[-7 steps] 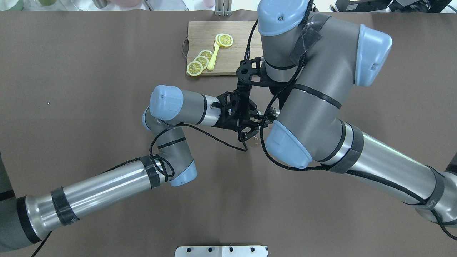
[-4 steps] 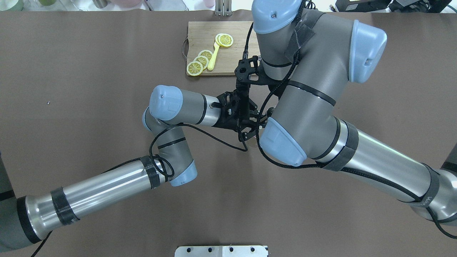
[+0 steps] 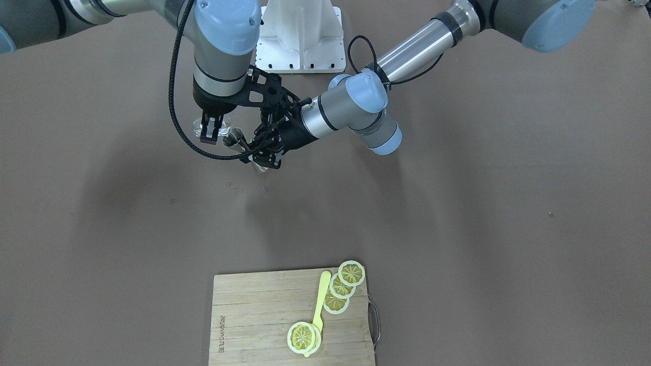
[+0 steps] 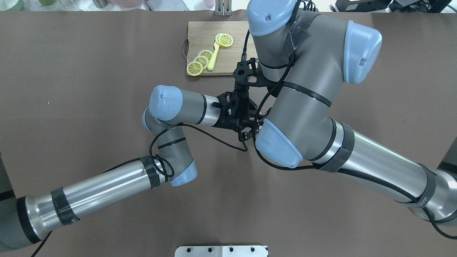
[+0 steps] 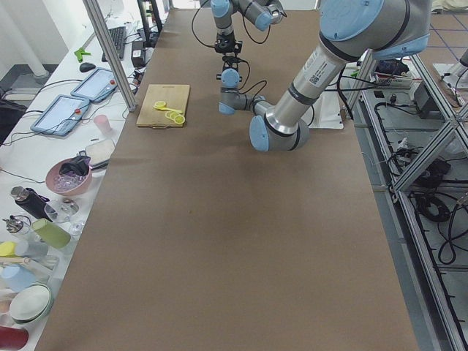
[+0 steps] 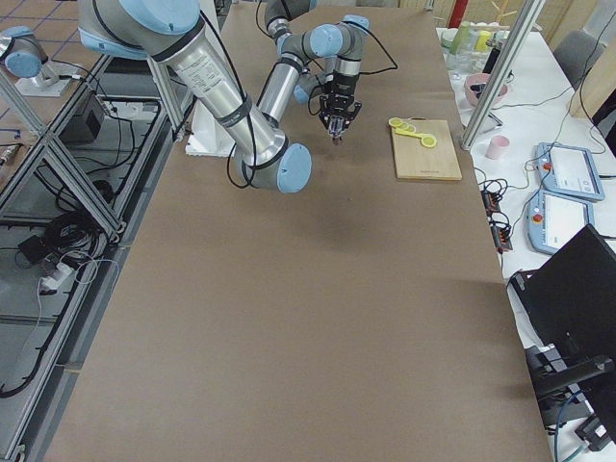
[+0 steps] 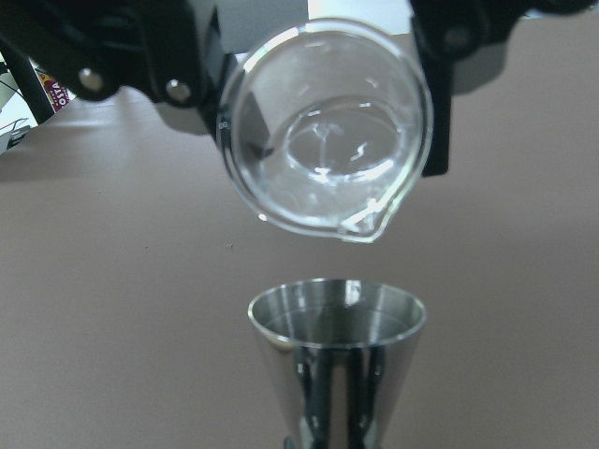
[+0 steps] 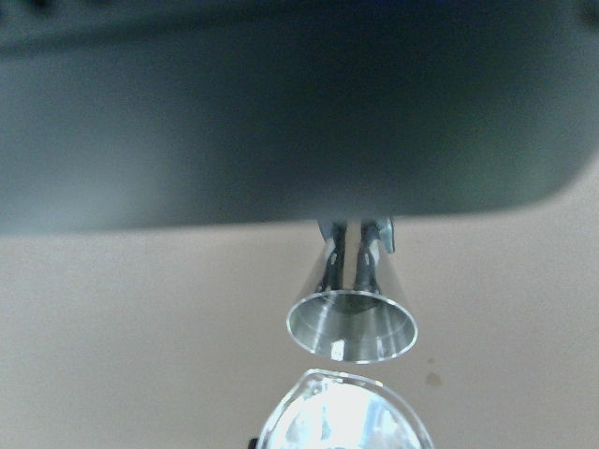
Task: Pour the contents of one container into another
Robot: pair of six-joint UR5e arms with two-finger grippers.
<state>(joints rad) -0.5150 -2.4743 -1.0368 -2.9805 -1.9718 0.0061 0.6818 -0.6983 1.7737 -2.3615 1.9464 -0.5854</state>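
Observation:
The shiny metal jigger is held above the table with my left gripper shut on its waist. Its open mouth points at the clear glass cup. The cup hangs just beyond the jigger, and my right gripper is shut on it with black fingers on both sides. In the right wrist view the jigger sits right above the cup's rim. A small gap separates the two, with no stream visible. In the overhead view the right arm hides both.
A wooden cutting board with lemon slices and a yellow tool lies across the table from the robot. Small specks dot the brown table under the grippers. The white base plate is at the robot's side.
My right arm has shifted left in the overhead view, closer over the left gripper. The left arm has stayed still.

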